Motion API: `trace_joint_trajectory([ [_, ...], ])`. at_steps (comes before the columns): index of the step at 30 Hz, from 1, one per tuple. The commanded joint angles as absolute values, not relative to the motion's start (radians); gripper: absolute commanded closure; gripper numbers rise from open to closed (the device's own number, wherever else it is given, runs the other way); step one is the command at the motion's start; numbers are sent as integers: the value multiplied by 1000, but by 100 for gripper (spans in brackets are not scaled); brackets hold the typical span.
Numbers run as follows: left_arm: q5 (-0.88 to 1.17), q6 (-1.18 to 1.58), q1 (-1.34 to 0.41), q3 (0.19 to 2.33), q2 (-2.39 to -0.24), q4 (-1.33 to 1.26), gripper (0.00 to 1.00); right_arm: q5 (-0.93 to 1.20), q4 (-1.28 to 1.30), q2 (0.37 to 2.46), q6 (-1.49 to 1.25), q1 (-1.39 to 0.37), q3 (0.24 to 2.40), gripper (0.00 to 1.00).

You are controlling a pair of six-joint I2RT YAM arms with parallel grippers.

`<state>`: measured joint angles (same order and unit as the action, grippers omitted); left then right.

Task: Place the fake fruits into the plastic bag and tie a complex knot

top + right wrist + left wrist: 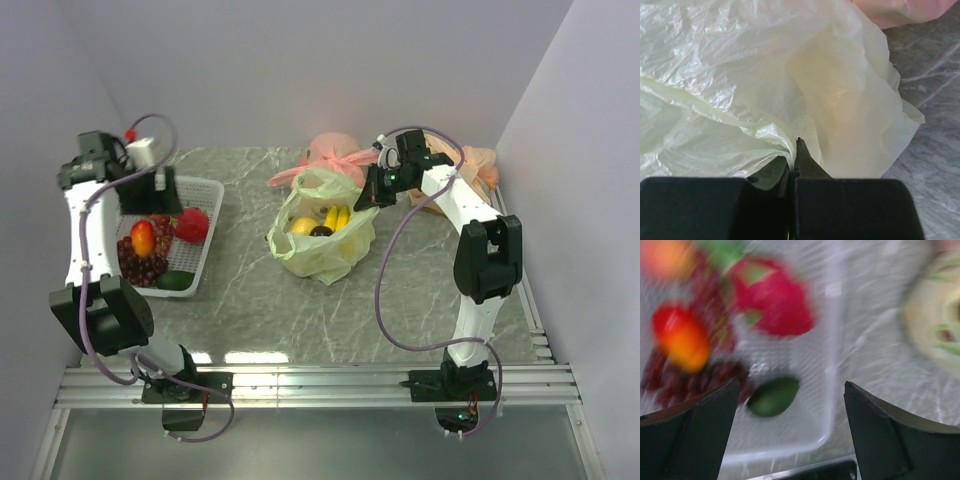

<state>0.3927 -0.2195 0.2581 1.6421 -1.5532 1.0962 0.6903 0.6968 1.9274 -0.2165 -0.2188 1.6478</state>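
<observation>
The pale-green plastic bag (322, 250) sits mid-table with its mouth open; no knot is in view on it. Inside it lie yellow bananas (337, 217), an orange-yellow fruit (303, 226) and a dark piece (321, 231). My right gripper (372, 190) is shut on the bag's right rim, with thin film (740, 75) pinched between its fingers (797, 145). My left gripper (162, 197) hangs open and empty over the white basket (208, 255). In the blurred left wrist view, a peach (682, 337), a red strawberry-like piece (772, 302), dark grapes (695, 382) and a green piece (773, 396) lie below the gripper (791, 385).
A pink knotted bag (335, 155) stands just behind the green one. An orange-tan bag (478, 170) lies behind the right arm. Walls close in on the left, back and right. The basket's near corner (827, 432) is well below the left fingers.
</observation>
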Motion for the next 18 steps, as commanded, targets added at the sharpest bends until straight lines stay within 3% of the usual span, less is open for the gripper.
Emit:
trace_joint_trajectory([
  [1,269,-210,436,1563,-1500,1160,8,667,724,1937,-175,-212,1690,100],
  [5,279,-204,526,1500,-1502,1097,10,658,716,1934,-172,-212,1675,100],
  [10,475,-285,517,1482,-1529,970,33,657,693,1927,-176,-212,1657,100],
  [18,508,-276,488,1638,-1779,812,56,661,666,1922,-201,-212,1643,100],
])
